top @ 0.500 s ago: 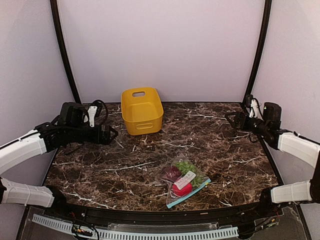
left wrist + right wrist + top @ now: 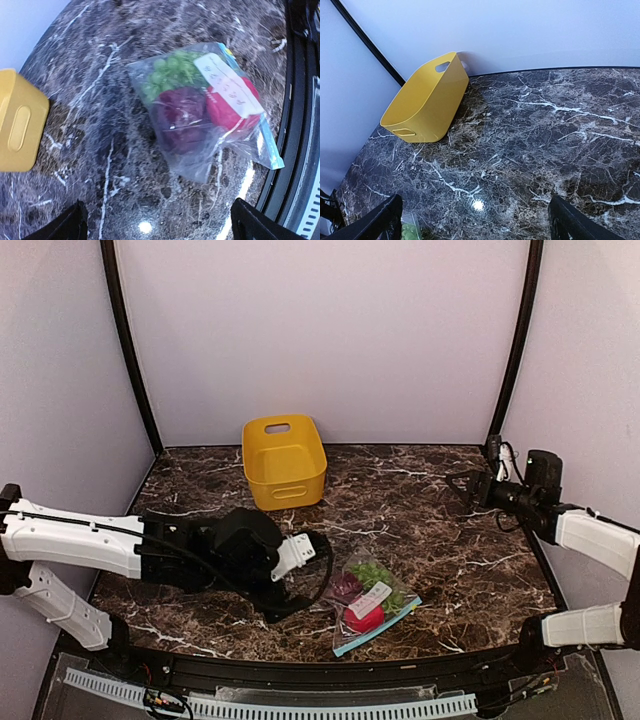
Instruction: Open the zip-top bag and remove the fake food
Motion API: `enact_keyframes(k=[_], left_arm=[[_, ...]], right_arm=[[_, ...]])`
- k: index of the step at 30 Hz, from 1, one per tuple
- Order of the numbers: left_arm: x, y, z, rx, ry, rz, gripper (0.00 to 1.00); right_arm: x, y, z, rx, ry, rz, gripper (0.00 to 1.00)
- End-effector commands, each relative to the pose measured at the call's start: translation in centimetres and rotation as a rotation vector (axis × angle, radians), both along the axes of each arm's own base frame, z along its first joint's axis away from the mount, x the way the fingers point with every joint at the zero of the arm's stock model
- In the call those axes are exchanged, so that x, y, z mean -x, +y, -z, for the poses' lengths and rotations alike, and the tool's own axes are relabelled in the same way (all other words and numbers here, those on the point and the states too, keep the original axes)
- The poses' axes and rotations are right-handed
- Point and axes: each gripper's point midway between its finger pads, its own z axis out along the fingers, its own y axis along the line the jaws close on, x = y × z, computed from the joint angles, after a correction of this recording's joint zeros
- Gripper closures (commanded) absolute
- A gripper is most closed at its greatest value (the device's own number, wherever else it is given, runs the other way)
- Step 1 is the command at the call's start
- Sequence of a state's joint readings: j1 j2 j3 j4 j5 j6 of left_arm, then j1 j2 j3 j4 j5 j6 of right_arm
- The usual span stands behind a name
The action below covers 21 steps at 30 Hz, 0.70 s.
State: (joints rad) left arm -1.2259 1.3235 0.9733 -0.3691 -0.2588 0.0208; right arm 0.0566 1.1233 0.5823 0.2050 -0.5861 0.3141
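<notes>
The left pincer (image 2: 160,210) stands wide open just beside the zip-top bag (image 2: 372,605), which lies on the worktop (image 2: 450,560) near its front edge with the fake food (image 2: 182,115) inside. The right pincer (image 2: 463,483), also open, hangs well apart at the far right.

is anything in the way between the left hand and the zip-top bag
Nothing visible does. The left hand is open and aimed at the zip-top bag, with only bare marble table between them. The yellow bin stands well off at the back.
</notes>
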Motion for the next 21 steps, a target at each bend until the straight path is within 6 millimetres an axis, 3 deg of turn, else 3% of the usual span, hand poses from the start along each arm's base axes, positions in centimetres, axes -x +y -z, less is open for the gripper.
enact_keyframes(k=[1, 5, 12, 18, 21], left_arm=[[2.9, -3.5, 0.9, -0.104, -0.101, 0.225, 0.01], [4.5, -6.4, 1.0, -0.088, -0.097, 0.341, 0.01], [4.0, -9.4, 3.1, -0.082, -0.082, 0.373, 0.01], [0.6, -10.4, 4.5, -0.077, -0.058, 0.296, 0.04], [-2.5, -10.1, 4.4, -0.037, -0.058, 0.218, 0.06]], right_arm=[[0.5, 0.2, -0.8, -0.009, -0.036, -0.022, 0.01], [0.7, 0.1, -0.6, -0.007, -0.039, -0.019, 0.01], [0.9, 0.0, 0.2, -0.009, -0.027, -0.019, 0.01], [0.8, 0.0, 0.2, -0.021, -0.023, -0.023, 0.01], [0.9, 0.0, 0.2, -0.025, -0.025, -0.023, 0.01]])
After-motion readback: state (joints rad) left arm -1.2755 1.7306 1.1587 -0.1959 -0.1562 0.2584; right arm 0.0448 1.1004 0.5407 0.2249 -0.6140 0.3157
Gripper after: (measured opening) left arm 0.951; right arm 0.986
